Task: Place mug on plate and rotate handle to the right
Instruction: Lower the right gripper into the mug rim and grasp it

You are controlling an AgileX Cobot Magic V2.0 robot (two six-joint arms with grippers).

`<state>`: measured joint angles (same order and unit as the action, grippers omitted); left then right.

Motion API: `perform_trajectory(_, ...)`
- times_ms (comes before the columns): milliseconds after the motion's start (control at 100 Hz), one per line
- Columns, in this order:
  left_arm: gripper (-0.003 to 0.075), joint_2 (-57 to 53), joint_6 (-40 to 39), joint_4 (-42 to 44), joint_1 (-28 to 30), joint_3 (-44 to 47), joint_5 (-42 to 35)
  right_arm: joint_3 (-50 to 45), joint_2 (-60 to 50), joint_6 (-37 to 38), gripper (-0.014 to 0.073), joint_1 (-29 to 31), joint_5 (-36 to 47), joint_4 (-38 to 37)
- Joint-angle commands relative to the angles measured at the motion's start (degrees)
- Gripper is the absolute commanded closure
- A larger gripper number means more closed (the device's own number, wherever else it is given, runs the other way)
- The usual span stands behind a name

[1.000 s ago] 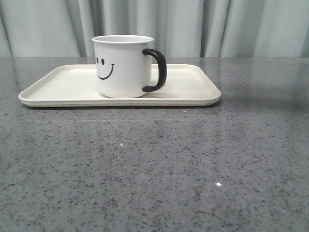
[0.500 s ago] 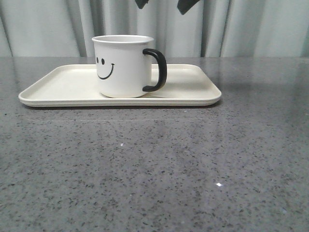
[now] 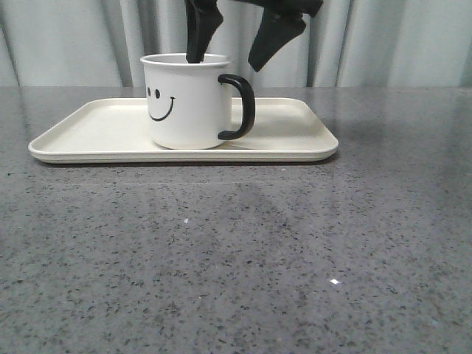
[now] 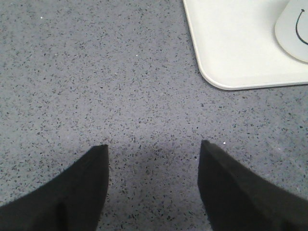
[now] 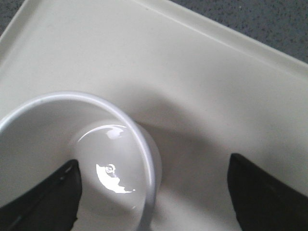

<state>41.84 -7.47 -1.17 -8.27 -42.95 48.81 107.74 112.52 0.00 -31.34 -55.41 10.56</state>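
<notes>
Right hand point(image 3: 227, 51): spread wide, holding nothing. Hangs over the mug's far-right rim. In the front view one finger point(image 3: 198, 33) reaches down to the rim, apparently dipping inside; the other finger hangs outside the wall, above the handle side. The wrist view agrees: one finger over the mug's interior, the other over bare plate, the rim between them.

Left hand point(image 4: 153, 192): spread open, empty. Hovers over bare desk, well apart from the mug; the plate's corner lies ahead of it and off to one side.

Mug point(image 3: 188, 101): directly below the right hand. Upright on the plate, about at the plate's middle in the front view, smiley face turned toward the camera's left. Interior looks empty and glossy.

Handle point(image 3: 239, 107): below the right hand's outer finger, not touched. Points to the right in the front view.

Plate point(image 3: 88, 129): under the mug and right hand, flat on the desk, otherwise bare.

Desk point(image 3: 236, 258): grey speckled stone, beneath everything.

Progress: placing looks done, as the mug rests fully on the plate. The handle already points right, so the rotation appears complete or nearly so. Left, at most: a fine turn by a rim grip, should the right hand close.
</notes>
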Motion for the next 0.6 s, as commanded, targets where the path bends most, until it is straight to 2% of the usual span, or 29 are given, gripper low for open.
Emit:
perform_trajectory(0, 0.0312, -0.25, -0.29, 0.01, 0.07, -1.45, -3.75, 2.01, -2.48, -0.44, -0.0021, -0.01, 2.24, -0.21)
perform_trajectory(330, 0.0312, -0.25, -0.29, 0.01, 0.07, -1.45, -3.75, 2.01, -1.61, -0.44, -0.0004, -0.01, 2.63, -0.21)
perform_trajectory(440, 0.0312, -0.25, -0.29, 0.01, 0.07, -1.45, -3.75, 2.01, -1.51, -0.44, 0.0124, -0.01, 3.12, -0.21)
perform_trajectory(590, 0.0312, -0.25, -0.29, 0.01, 0.07, -1.45, -3.75, 2.01, -1.43, -0.44, 0.0413, -0.01, 4.65, -0.21)
